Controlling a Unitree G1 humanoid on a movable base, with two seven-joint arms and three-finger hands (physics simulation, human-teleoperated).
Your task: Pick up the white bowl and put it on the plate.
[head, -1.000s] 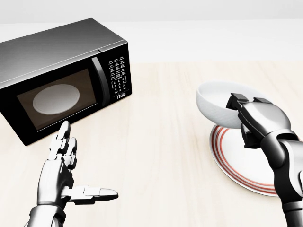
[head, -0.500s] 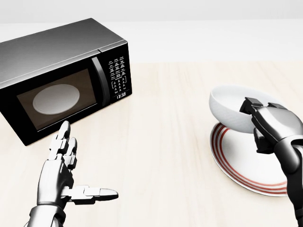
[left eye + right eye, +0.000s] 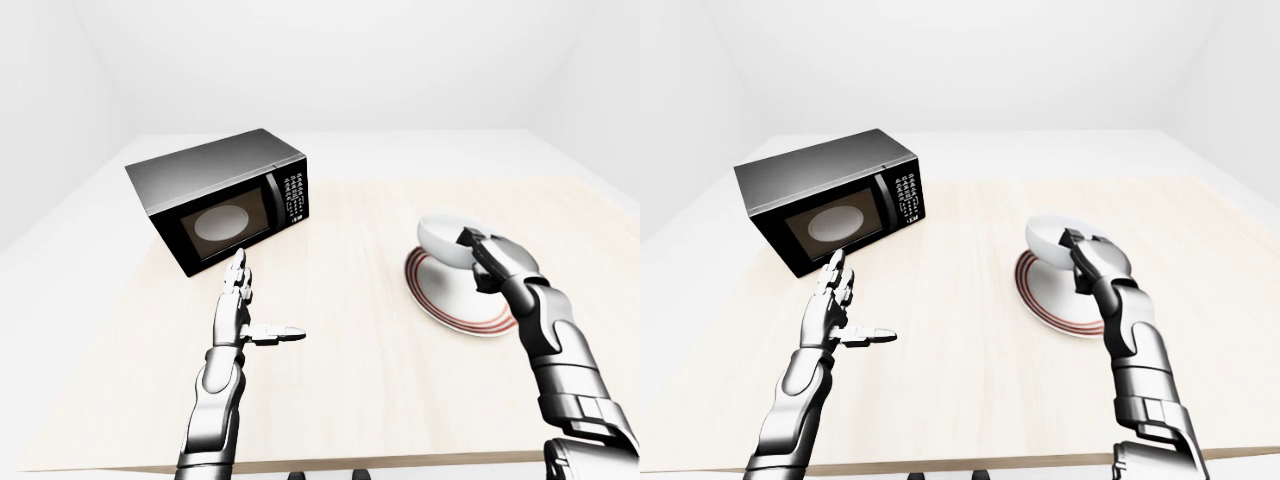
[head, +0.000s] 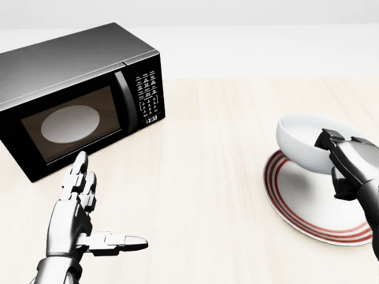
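The white bowl (image 4: 305,144) is tilted and held over the upper part of the white plate with red rings (image 4: 311,204), at the right of the head view. My right hand (image 4: 346,163) is shut on the bowl's near rim. Whether the bowl touches the plate I cannot tell. My left hand (image 4: 89,222) is open and empty, fingers spread, low at the left of the head view, below the microwave. The bowl (image 3: 445,236) and plate (image 3: 455,300) also show in the left-eye view.
A black microwave (image 4: 71,97) with its door shut stands at the upper left of the head view on the light wooden table (image 4: 201,177). The table's near edge (image 3: 330,462) shows in the left-eye view.
My right hand has carried the bowl to the right and slightly down, further over the plate. The left hand has not moved.
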